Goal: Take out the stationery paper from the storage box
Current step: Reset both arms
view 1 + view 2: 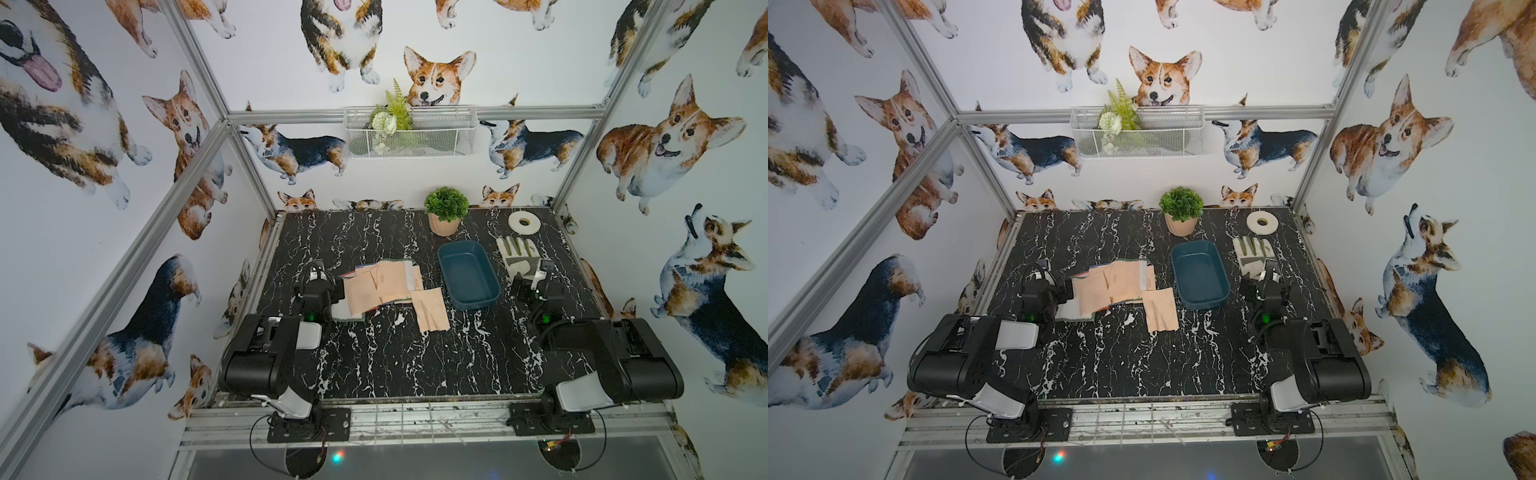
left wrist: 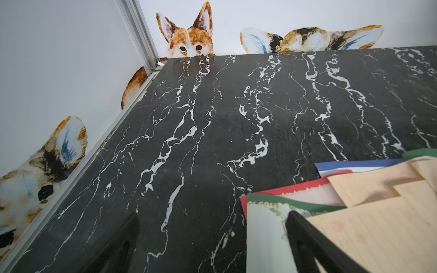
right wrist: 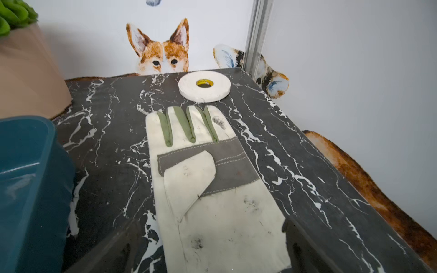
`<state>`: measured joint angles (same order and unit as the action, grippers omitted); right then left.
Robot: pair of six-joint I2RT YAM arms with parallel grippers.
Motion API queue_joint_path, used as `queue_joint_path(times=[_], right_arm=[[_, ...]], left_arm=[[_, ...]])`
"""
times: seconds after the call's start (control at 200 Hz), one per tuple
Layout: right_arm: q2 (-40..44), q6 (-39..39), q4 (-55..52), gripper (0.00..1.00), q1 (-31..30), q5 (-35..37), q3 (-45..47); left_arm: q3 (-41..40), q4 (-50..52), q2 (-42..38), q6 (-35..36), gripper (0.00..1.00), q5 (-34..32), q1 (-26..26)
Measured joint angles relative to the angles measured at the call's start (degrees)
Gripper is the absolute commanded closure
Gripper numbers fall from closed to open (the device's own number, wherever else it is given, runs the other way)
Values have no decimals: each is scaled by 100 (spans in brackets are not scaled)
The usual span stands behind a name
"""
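While glove (image 3: 212, 189) lies beneath right fingers (image 3: 307, 250), perhaps touching, tape roll (image 3: 204, 86) beyond

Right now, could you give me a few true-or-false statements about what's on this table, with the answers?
1. The storage box holds the stationery paper. False: the box is empty; the sheets lie on the table beside it.
2. A tape roll lies just past the fingertips of the glove. True.
3. The left gripper and right gripper are both shut. False: both are open.
4. The potted plant stands on the table, outside the box. True.
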<state>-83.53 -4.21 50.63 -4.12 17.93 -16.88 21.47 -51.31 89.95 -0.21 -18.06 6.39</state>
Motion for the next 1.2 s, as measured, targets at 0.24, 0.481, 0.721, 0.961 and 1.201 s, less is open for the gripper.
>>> queue_joint_path(times=[0.24, 0.481, 0.721, 0.961, 1.201], right_arm=[[35, -26, -94, 0, 0, -44, -24], [28, -28, -136, 0, 2, -50, -46], [26, -31, -195, 0, 39, -151, -76], [24, -31, -197, 0, 39, -153, -76], [24, -31, -197, 0, 39, -153, -76]], left_arm=[[-9, -52, 2, -2, 0, 13, -4], [-9, -59, 2, -4, 0, 13, -4], [-9, -59, 2, -4, 0, 13, -4], [-9, -59, 2, -4, 0, 13, -4], [-9, -59, 2, -4, 0, 13, -4]])
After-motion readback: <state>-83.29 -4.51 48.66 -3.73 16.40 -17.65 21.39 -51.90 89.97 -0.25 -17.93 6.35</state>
